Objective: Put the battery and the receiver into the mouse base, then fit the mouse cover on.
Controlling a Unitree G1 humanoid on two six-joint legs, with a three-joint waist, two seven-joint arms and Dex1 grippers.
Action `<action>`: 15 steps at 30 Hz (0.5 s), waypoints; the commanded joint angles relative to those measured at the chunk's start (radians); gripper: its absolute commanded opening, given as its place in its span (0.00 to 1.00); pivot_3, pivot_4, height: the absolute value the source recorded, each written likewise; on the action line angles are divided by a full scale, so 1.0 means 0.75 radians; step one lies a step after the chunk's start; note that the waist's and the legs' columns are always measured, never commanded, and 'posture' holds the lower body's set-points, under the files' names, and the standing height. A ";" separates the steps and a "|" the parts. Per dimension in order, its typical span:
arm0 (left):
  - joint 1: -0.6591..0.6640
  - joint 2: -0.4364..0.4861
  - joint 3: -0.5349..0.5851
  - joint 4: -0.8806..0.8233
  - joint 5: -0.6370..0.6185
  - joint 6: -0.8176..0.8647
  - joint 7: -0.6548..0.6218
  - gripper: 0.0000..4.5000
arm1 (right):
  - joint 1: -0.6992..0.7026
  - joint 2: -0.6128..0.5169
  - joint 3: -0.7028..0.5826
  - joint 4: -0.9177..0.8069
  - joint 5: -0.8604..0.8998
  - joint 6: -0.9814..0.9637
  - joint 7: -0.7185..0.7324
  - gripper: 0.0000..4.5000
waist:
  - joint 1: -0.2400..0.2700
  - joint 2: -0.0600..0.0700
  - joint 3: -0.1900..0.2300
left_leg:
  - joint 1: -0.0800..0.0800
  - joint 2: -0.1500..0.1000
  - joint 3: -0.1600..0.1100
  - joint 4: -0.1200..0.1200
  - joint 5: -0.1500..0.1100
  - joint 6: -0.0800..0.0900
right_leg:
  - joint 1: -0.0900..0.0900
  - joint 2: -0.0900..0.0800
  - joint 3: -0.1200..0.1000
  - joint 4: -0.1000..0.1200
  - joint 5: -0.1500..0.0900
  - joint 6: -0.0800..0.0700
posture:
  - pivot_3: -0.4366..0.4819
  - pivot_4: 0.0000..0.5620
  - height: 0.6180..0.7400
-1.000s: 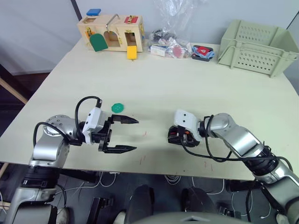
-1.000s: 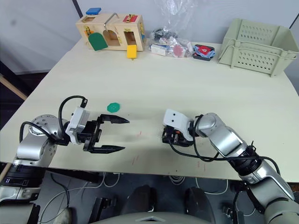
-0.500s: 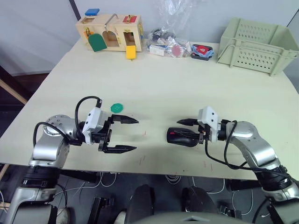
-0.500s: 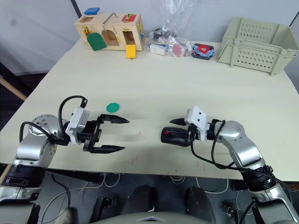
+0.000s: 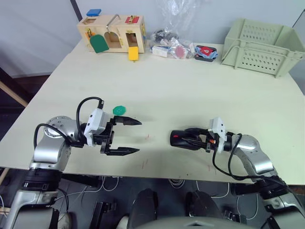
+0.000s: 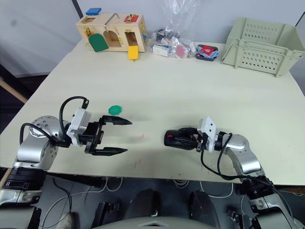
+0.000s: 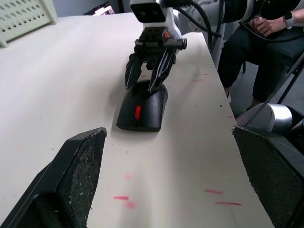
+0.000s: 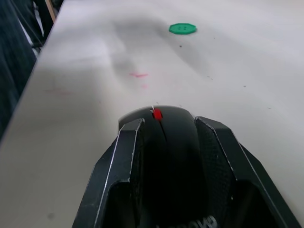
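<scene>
With the mouse cover (image 5: 183,139) seemingly seated at lower centre, the right gripper (image 5: 194,140) has its fingers over it, needing only withdrawal, while the left gripper (image 5: 132,137) gapes wide, empty.

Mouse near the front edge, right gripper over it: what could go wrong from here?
1. The right gripper has its fingers over the rear of the mouse. A skewed retreat could drag or spin it.
2. The mouse sits close to the table's front edge, so a nudge that way might send it off.
3. The left gripper is open and points at the mouse across a bare gap. Advancing before the right one clears could mean a clash.
</scene>
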 commanded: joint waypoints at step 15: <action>0.232 -0.094 0.203 -0.123 0.031 0.153 0.482 1.00 | 0.247 -0.197 -0.430 -0.261 0.144 0.021 -0.158 0.39 | 0.004 0.004 0.003 | 0.004 0.000 -0.001 -0.002 0.000 0.000 | 0.003 -0.002 0.002 -0.001 0.000 0.000 | 0.48 0.27 1.00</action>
